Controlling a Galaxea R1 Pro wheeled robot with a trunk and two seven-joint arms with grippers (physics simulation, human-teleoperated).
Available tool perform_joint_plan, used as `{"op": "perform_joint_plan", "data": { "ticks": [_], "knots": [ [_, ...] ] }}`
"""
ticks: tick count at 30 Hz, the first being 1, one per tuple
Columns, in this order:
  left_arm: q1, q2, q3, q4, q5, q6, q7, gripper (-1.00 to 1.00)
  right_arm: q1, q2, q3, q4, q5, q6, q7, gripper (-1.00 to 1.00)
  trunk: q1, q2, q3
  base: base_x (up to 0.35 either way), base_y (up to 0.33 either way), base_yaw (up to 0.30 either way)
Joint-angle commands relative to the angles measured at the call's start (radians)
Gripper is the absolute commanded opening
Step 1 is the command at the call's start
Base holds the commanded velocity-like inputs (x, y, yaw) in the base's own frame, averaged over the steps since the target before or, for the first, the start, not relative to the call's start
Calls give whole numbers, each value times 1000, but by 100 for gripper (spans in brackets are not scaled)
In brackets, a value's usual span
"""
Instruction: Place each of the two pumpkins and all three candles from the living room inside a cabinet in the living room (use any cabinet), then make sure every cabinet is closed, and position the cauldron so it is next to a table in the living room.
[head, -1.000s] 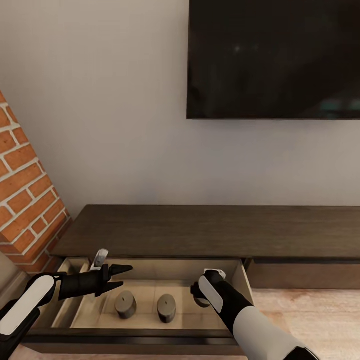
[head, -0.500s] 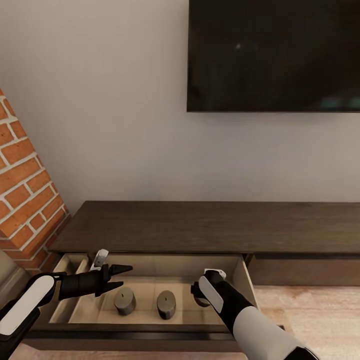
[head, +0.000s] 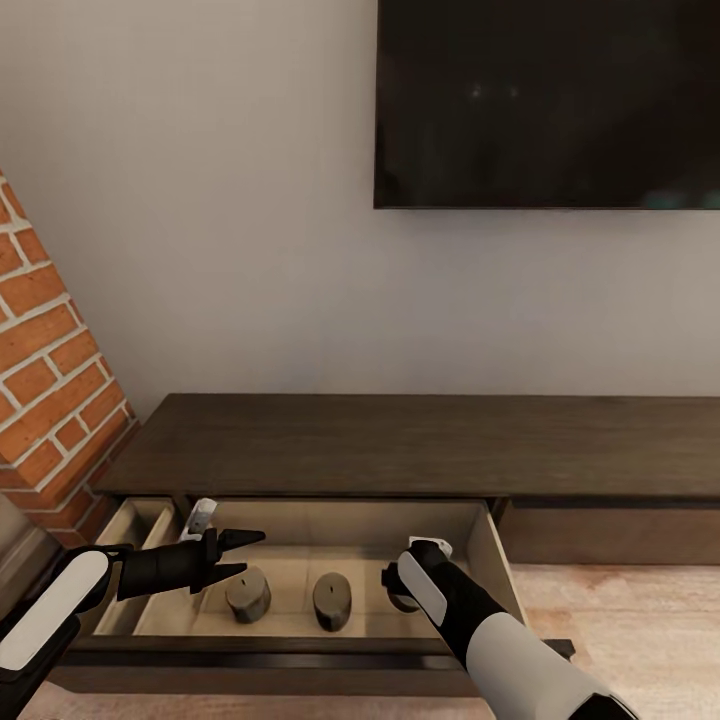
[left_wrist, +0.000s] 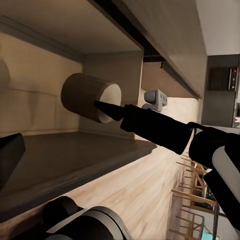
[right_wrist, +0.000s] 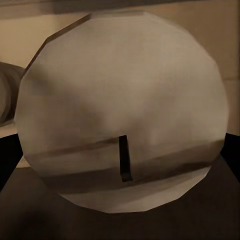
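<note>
While the cabinet (head: 420, 445) has its left drawer pulled out toward the robot, two candles (head: 248, 594) (head: 331, 600) stand upright on the pale drawer floor, just beside each other. A third candle (right_wrist: 122, 112) sits right in front of the right gripper (head: 405, 590), its round top face and dark wick slot looming close in the right wrist view. That gripper dips into the drawer's right part; whether its jaws are clamped on the candle or already let go, cannot tell (dark finger edges flank it on both sides).

Left gripper (head: 240, 555) hovers over the drawer's left part, jaws spread and holding nothing. Left wrist view has one candle (left_wrist: 91, 97) past the fingertip.

Step in hand, as I judge it: setting the third candle down in the drawer. Next move calls for releasing it upright, lifting the right arm clear of the drawer front, then going for the pumpkins. Drawer must be shut later.
</note>
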Motion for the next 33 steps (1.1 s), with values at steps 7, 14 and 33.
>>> {"op": "perform_joint_plan", "data": {
  "ticks": [7, 14, 33],
  "knots": [
    [0, 0, 0, 0, 1, 0, 0, 100, 0, 0, 0, 0, 1, 0, 0, -100, 0, 0, 0, 0, 0, 0],
    [0, 0, 0, 0, 1, 0, 1, 100, 0, 0, 0, 0, 1, 0, 0, -100, 0, 0, 0, 128, 0, 0],
    [0, 1, 0, 2, 1, 0, 1, 100, 0, 0, -1, 0, 2, -39, 0, -100, 46, -84, -38, 6, 0, 0]
  ]
}}
